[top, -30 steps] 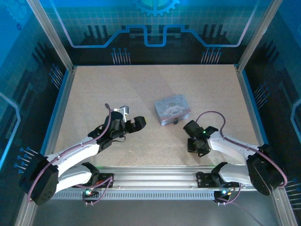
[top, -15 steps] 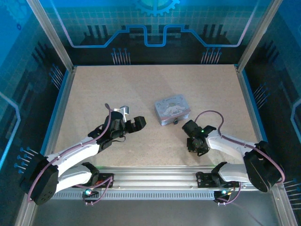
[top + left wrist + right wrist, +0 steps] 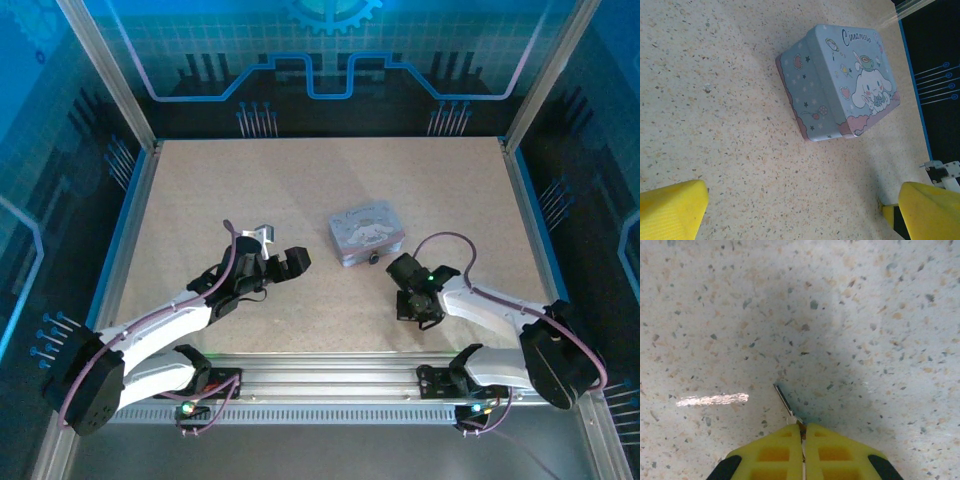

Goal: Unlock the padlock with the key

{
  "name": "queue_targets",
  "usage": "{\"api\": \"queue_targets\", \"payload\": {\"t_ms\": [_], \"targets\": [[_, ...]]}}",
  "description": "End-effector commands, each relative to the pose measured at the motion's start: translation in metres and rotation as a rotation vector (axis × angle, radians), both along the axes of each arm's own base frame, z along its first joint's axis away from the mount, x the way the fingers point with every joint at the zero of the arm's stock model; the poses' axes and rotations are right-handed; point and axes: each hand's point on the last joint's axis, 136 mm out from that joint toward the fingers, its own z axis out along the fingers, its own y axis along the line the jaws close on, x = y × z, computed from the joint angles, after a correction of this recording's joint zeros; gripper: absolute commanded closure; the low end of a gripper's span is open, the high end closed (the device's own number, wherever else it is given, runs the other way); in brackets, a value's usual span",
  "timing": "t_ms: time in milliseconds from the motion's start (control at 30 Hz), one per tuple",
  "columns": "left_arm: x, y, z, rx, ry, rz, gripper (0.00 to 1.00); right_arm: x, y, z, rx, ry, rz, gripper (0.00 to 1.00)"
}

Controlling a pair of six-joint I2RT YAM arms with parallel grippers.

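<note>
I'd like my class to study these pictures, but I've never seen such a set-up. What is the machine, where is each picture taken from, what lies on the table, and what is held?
It is a robot: two arms bolted at the near edge of a table, each ending in a two-finger pincer. The wide picture looks down from above and behind the arms. The other two come from cameras on the wrists, so the yellow shapes at the bottom are the robot's own fingers. On the table lies a pale blue cartoon-printed tin, with a tiny dark padlock at its near side. The left pincer is wide open and holds nothing. The right pincer is shut on a thin metal key, which juts out in front.
</note>
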Motion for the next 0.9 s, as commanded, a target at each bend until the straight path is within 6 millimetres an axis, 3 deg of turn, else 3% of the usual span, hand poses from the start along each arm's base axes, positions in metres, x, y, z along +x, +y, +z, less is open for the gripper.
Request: {"api": "queue_targets", "payload": {"t_ms": [0,233,400,667,867], "targets": [[-0.003,0.002,0.001,0.008,-0.014,0.002,0.01,-0.011,-0.006,-0.002,-0.028,0.036,-0.003,0.94],[-0.004,0.003,0.006,-0.003,-0.023,0.005,0.01,-0.006,-0.002,0.007,-0.001,-0.008,0.011,0.97],[-0.007,-0.002,0.020,-0.064,-0.021,-0.002,0.01,0.007,0.015,0.029,0.077,-0.111,0.101,0.99],[-0.015,-0.027,0.059,-0.241,-0.010,-0.093,0.07,0.031,0.067,0.096,0.335,-0.420,0.327,1.00],[-0.021,-0.049,0.083,-0.291,-0.035,-0.180,0.14,0.036,0.102,0.142,0.515,-0.601,0.456,1.00]]}}
